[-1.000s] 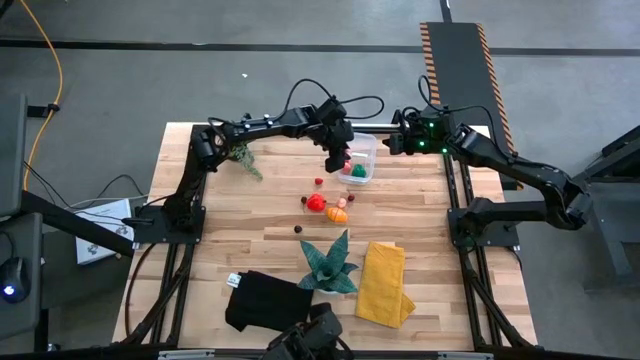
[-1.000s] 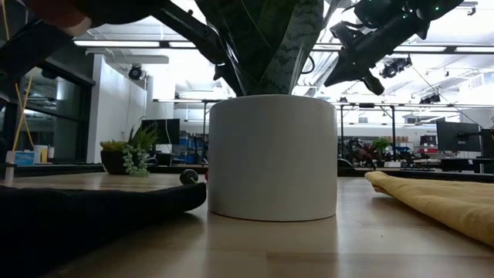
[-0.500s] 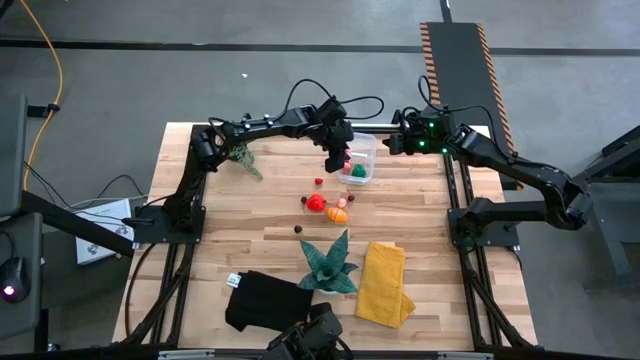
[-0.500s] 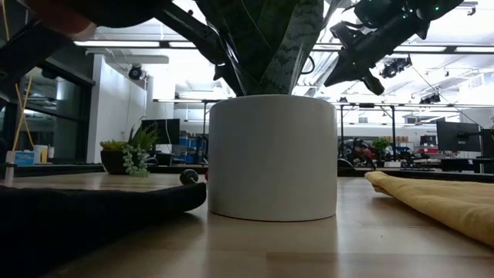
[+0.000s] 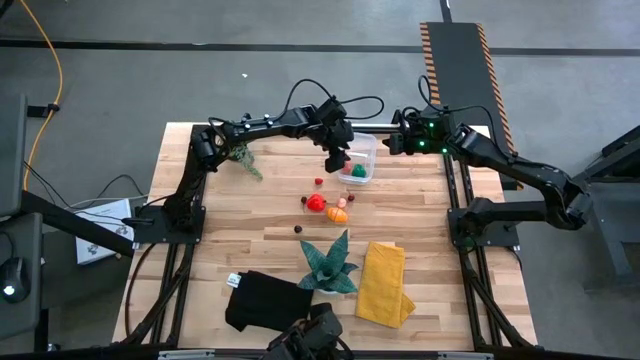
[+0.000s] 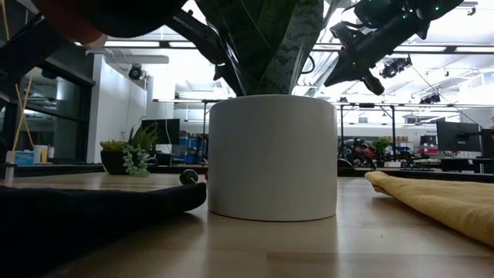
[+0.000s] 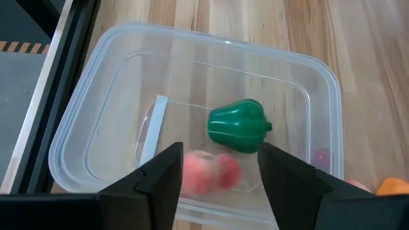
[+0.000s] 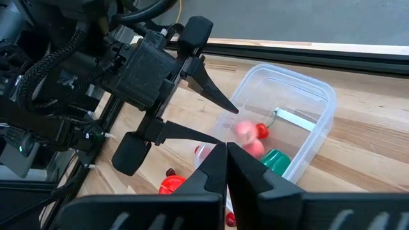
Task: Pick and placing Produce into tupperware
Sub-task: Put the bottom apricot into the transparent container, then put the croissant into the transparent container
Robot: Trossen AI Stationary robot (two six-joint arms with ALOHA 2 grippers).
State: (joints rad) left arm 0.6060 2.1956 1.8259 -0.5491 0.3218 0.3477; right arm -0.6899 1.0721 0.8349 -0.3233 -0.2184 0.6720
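Left wrist view: our left fingers [image 7: 220, 176] stand apart above the tupperware [image 7: 89, 108], a pink fruit [image 7: 204, 174] loose between them; right fingers [image 8: 227, 167] shut.

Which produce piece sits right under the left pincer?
The pink piece in the tub, directly under the open left pincer. The green pepper lies further in, another pink piece and a red one are in the tub too, and the rest are out on the table.
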